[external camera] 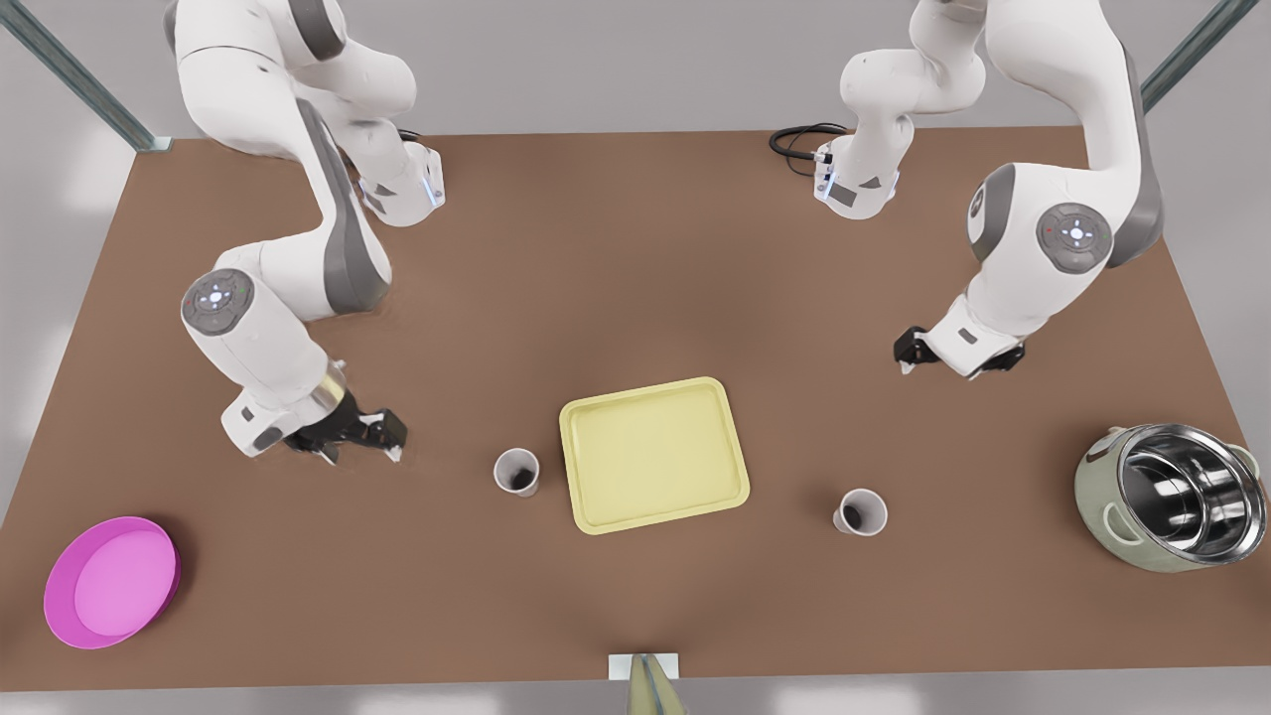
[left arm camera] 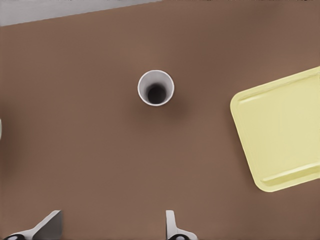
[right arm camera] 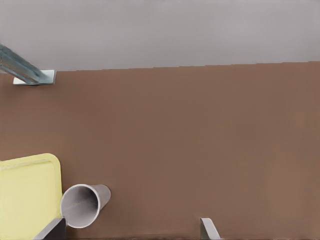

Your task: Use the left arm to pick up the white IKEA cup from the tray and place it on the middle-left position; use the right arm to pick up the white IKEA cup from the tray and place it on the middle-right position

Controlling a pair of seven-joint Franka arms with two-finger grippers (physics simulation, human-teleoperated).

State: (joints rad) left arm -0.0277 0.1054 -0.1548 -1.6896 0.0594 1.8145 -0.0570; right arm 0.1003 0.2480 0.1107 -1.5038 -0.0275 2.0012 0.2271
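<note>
The pale yellow tray (external camera: 652, 454) lies at the table's middle with nothing on it. One white cup (external camera: 517, 472) stands upright on the brown tabletop just off the tray's edge toward the front view's left. A second white cup (external camera: 860, 512) stands upright on the tabletop toward the front view's right. My left gripper (external camera: 362, 452) hovers open, apart from the first cup (left arm camera: 156, 88), with the tray (left arm camera: 280, 135) beyond. My right gripper (external camera: 943, 369) is open and raised, to the front view's right of the second cup (right arm camera: 82, 204) and the tray's corner (right arm camera: 27, 192).
A round magenta bowl (external camera: 111, 582) sits at the front view's left near corner. A pale green cooker with a steel pot (external camera: 1172, 497) stands at the right edge. Bare brown tabletop surrounds the tray and both cups.
</note>
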